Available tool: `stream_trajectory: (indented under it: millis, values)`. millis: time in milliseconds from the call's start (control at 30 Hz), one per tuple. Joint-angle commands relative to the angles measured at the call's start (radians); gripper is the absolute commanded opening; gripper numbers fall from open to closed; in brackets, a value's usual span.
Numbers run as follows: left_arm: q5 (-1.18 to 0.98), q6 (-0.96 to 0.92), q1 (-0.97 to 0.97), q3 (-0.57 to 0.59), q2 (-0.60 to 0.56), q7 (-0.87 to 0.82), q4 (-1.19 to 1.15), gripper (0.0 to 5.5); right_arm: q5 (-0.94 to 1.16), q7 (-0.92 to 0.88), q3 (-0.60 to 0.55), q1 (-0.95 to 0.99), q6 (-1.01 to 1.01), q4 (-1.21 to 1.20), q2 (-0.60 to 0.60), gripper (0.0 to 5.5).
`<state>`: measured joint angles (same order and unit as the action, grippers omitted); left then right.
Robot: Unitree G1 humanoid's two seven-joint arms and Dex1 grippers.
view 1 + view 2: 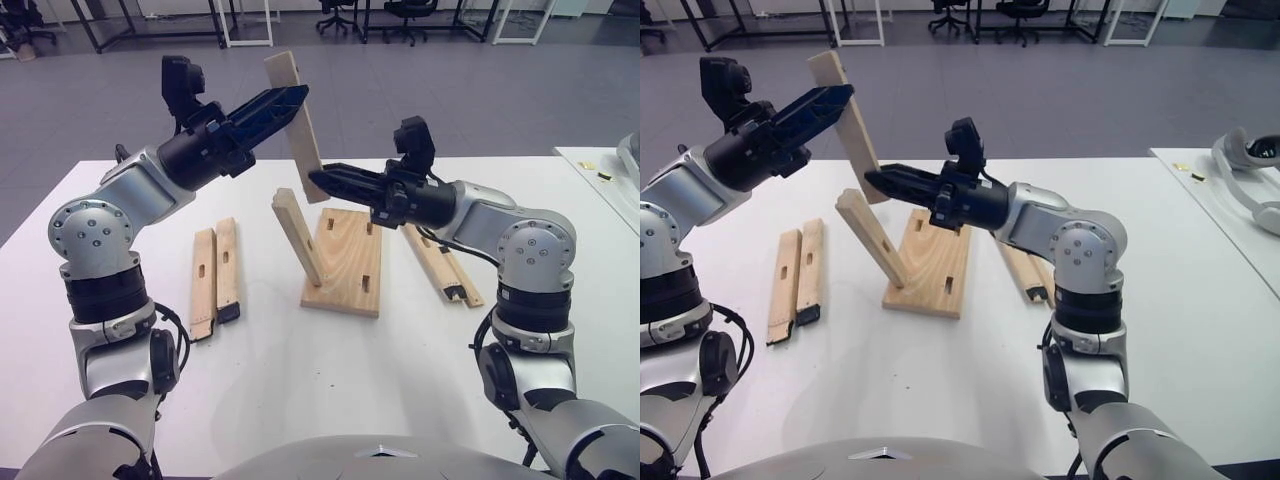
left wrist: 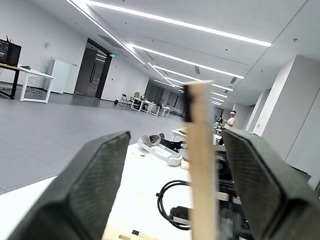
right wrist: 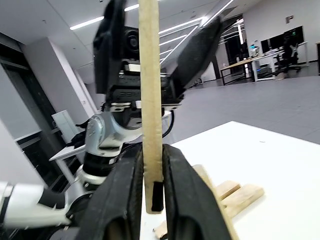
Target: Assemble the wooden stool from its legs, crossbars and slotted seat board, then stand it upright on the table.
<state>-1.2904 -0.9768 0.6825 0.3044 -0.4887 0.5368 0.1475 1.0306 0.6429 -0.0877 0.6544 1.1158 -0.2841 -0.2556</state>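
A wooden leg (image 1: 297, 115) is held upright in the air above the table. My right gripper (image 1: 318, 181) is shut on its lower end, and the right wrist view shows both pads (image 3: 125, 195) pressed against the wood (image 3: 151, 100). My left gripper (image 1: 296, 100) stands open around the leg's upper part. In the left wrist view its fingers (image 2: 92, 185) are spread wide, apart from the leg (image 2: 202, 165). The slotted seat board (image 1: 348, 268) lies flat on the table. Another leg (image 1: 298, 236) is set in it and leans to the left.
Two wooden pieces (image 1: 215, 270) lie side by side left of the seat board, two more (image 1: 445, 265) lie to its right under my right arm. A white headset (image 1: 1250, 170) rests on a separate table at the far right.
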Motion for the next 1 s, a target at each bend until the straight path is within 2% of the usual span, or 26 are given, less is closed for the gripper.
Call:
stream_trajectory:
  millis: [33,167,400,467,1000]
  values:
    - [0.018,0.003,0.001,-0.009,-0.022,0.032,0.002,2.72,0.04,0.004,0.009,-0.017,0.037,-0.009,-0.033,0.43]
    - [0.01,-0.005,-0.018,-0.016,-0.026,0.063,0.022,2.16,0.055,-0.011,0.005,-0.019,0.04,0.002,-0.042,0.43]
    - [-0.017,-0.025,-0.042,-0.033,-0.038,0.099,0.066,0.79,0.071,-0.026,0.02,-0.031,0.052,-0.001,-0.054,0.43]
    - [-0.018,-0.021,-0.037,-0.032,-0.037,0.096,0.066,0.62,0.076,-0.035,0.025,-0.038,0.056,-0.003,-0.059,0.43]
    - [0.006,-0.019,-0.037,-0.03,-0.085,0.129,0.057,0.55,0.073,-0.027,0.009,-0.09,0.024,0.048,-0.106,0.43]
